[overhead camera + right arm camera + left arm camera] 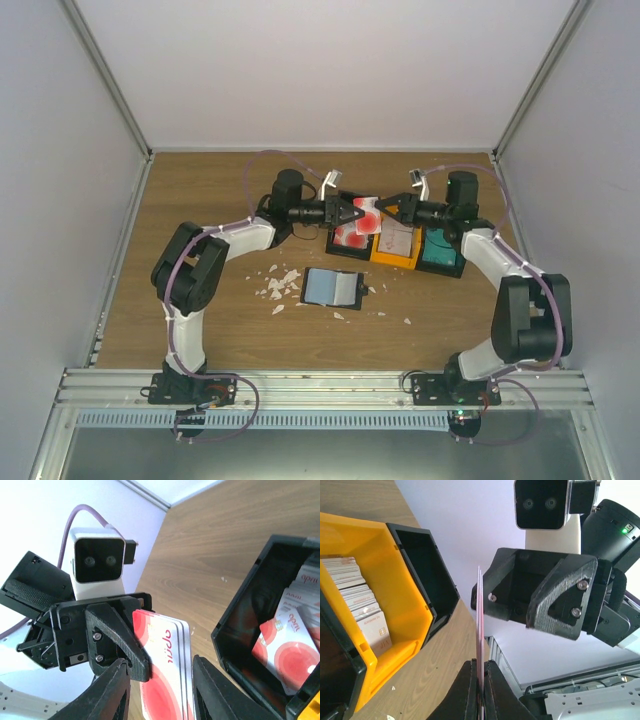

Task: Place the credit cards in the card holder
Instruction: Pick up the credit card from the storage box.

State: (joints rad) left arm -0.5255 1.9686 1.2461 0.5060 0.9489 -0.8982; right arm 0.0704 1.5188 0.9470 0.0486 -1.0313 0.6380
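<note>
My left gripper (pixel 352 213) is shut on a small stack of red-and-white credit cards (pixel 367 218) and holds it above the bins. In the left wrist view the cards (pixel 480 625) stand edge-on between its closed fingers (pixel 481 667). My right gripper (pixel 393 210) faces it, open. In the right wrist view its fingers (pixel 160 680) straddle the cards' (pixel 167 665) side edges. The card holder (pixel 332 288), a black wallet, lies open on the table in front of the bins.
Three bins stand in a row: a black one (pixel 345 247) with red-and-white cards (pixel 287 645), a yellow one (pixel 382 258) with whitish cards (pixel 362 605), and a black one with teal cards (pixel 440 250). White crumbs (pixel 278 285) lie left of the wallet.
</note>
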